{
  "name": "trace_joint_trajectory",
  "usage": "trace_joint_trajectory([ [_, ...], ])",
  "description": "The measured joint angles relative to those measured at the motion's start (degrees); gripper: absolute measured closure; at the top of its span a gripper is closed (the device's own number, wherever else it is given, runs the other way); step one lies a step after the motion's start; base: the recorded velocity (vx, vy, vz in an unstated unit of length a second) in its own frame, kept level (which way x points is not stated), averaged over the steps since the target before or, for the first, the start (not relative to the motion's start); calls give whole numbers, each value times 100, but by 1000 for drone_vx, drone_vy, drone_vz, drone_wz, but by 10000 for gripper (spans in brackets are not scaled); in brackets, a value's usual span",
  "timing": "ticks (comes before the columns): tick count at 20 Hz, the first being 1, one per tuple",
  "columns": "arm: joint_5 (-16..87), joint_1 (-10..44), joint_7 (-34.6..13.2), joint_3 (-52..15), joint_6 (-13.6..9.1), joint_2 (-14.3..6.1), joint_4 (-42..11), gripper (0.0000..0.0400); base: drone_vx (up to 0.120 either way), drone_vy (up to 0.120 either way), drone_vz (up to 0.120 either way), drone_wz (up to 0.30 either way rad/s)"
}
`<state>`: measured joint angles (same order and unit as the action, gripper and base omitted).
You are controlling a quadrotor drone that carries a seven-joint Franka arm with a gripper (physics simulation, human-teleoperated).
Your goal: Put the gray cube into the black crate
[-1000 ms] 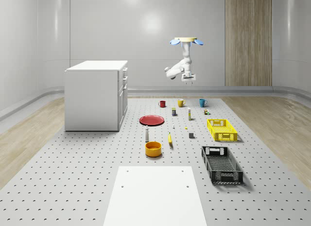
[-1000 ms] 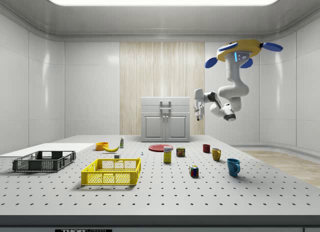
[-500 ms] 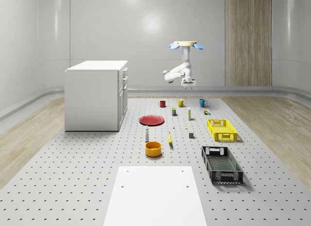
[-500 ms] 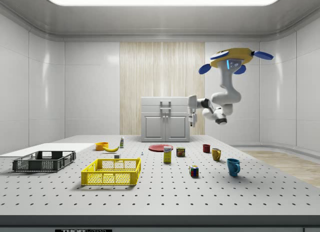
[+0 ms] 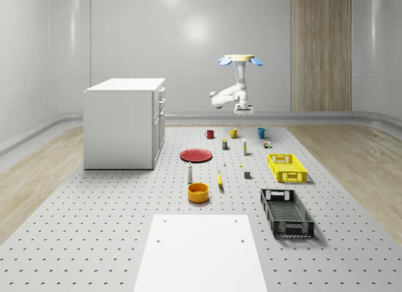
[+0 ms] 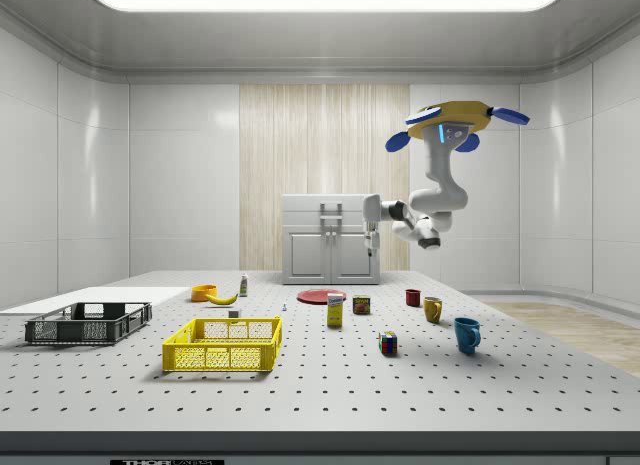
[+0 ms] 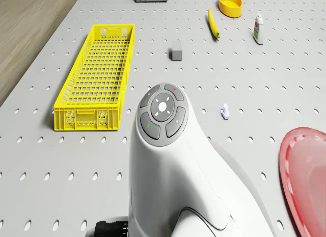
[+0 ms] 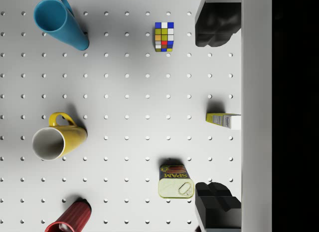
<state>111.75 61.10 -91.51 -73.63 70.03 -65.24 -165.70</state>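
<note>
**Drone hovered above the mugs, cube untouched**

The drone [image 6: 447, 122] hovered high over the table's [image 5: 113, 242] far end, above the mugs. Its gripper [image 8: 215, 112] hung spread wide and empty. The gray cube [image 5: 247, 174] sat on the table beside the yellow crate [image 5: 286, 167], well apart from the black crate [image 5: 286, 212].

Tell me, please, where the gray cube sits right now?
In the whole-scene view the gray cube rests on the table between the banana and the yellow crate.
</note>
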Motion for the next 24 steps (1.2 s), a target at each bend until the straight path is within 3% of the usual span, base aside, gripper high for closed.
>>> trace_joint_trajectory([
  [17,-244,163,-153,-147,426,-471,33,0,120,0,-115,0],
  [24,-332,216,-202,-195,589,-647,45,0,120,-29,0,0],
])
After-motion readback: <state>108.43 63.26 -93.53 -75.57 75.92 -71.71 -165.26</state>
